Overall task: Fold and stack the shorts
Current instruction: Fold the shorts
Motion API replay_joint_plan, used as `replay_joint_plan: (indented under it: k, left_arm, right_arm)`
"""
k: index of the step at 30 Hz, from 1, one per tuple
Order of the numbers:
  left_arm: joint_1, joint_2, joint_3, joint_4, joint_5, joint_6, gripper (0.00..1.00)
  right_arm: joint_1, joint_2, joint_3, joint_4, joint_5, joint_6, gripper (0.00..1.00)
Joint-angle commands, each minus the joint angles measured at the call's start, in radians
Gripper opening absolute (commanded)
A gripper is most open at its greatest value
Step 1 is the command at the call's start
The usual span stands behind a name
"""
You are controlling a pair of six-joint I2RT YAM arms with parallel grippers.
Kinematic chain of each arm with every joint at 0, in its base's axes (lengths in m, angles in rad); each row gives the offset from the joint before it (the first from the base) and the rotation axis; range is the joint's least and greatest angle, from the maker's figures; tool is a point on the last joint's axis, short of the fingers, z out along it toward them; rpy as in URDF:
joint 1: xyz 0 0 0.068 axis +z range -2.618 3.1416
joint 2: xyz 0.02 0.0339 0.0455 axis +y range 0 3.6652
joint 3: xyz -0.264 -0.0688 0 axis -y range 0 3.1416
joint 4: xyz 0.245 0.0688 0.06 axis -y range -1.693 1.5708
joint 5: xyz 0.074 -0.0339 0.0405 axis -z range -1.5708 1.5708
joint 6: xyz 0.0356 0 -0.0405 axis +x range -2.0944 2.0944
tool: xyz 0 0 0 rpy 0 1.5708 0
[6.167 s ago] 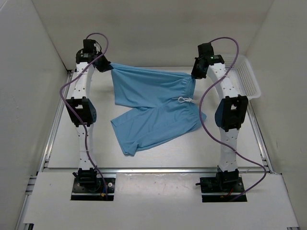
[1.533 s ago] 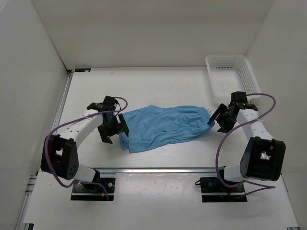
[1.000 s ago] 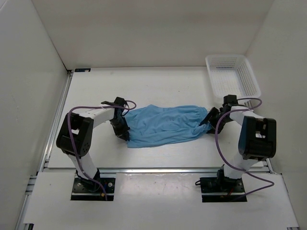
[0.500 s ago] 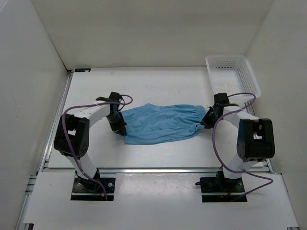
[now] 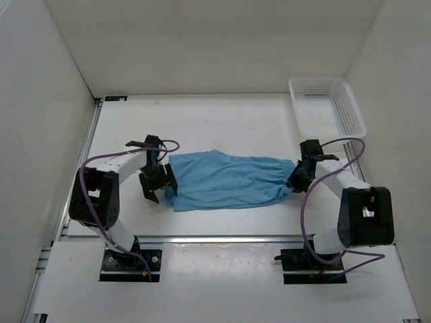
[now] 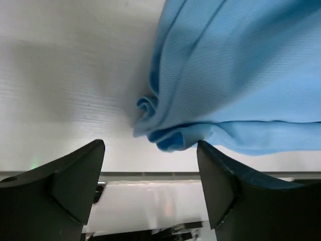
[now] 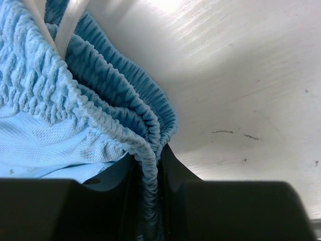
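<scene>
Left wrist view told you the main news: your left gripper (image 6: 150,188) had let go. Half a second earlier it was clamped on the leg-hem end of the shorts (image 6: 225,75). Now its fingers (image 6: 70,181) stood spread wide, and the bunched hem corner lay on the table (image 6: 60,75) just ahead of them, gripped by neither.

From the top external view, the shorts (image 5: 225,180) lay as one long folded band across the middle of the table (image 5: 202,121). The hem end was by your left gripper (image 5: 156,183) and the waistband end by your right gripper (image 5: 296,180). The white mesh basket (image 5: 326,104) sat well apart at the far right corner.

Your right side had gone the other way. A second earlier it was spread beside the shorts; here the right gripper (image 7: 149,175) was pinching the gathered waistband (image 7: 115,100), with the white drawstring (image 7: 65,25) trailing off above it.

By my reading, the lengthwise fold was down and the release marked its end. The end-to-end fold was probably next, and with only one end held, pulling on the waistband could have dragged the band askew.
</scene>
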Motion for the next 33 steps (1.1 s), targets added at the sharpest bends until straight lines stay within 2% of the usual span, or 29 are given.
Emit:
replay_joint_plan:
  k: [1,3,5,8,9,12,15,16,18,23,25,27,33]
  left_arm:
    - [0.004,-0.049,0.117,-0.023,-0.025,0.016,0.86]
    - [0.013,-0.035,0.203,-0.034,-0.06,0.016,0.86]
    - [0.024,-0.008,0.245,-0.044,-0.087,0.005,0.74]
    - [0.033,0.092,0.296,-0.03,-0.085,0.005,0.4]
    - [0.033,0.145,0.296,-0.015,-0.085,0.005,0.24]
    - [0.033,0.211,0.297,0.01,-0.041,0.005,0.12]
    - [0.033,0.203,0.259,0.035,-0.032,0.005,0.12]
    - [0.042,0.193,0.259,0.047,-0.032,-0.007,0.18]
    - [0.042,0.181,0.247,0.047,-0.041,-0.007,0.23]
    - [0.042,0.247,0.27,0.065,-0.041,-0.007,0.21]
    - [0.042,0.278,0.282,0.065,-0.041,-0.007,0.15]
    - [0.042,0.304,0.291,0.076,-0.032,-0.007,0.13]
    - [0.042,0.324,0.3,0.087,-0.013,-0.007,0.11]
  right_arm:
    - [0.031,-0.02,0.039,-0.035,0.091,0.001,0.0]
    - [0.046,-0.02,0.059,-0.049,0.117,0.001,0.0]
    - [0.071,-0.02,0.089,-0.061,0.149,-0.008,0.0]
    - [0.094,-0.02,0.137,-0.072,0.172,-0.008,0.0]
    - [0.108,-0.009,0.151,-0.081,0.183,-0.017,0.0]
    - [0.132,0.012,0.201,-0.106,0.211,-0.017,0.0]
    - [0.144,0.022,0.22,-0.115,0.225,-0.017,0.0]
    - [0.154,0.022,0.22,-0.115,0.225,-0.017,0.0]
    - [0.154,0.022,0.22,-0.115,0.225,-0.017,0.0]
    - [0.2,0.022,0.247,-0.124,0.263,-0.026,0.0]
    - [0.252,0.031,0.301,-0.137,0.313,-0.036,0.0]
    - [0.298,0.061,0.353,-0.17,0.352,-0.062,0.0]
    - [0.599,0.233,0.652,-0.302,0.577,-0.105,0.0]
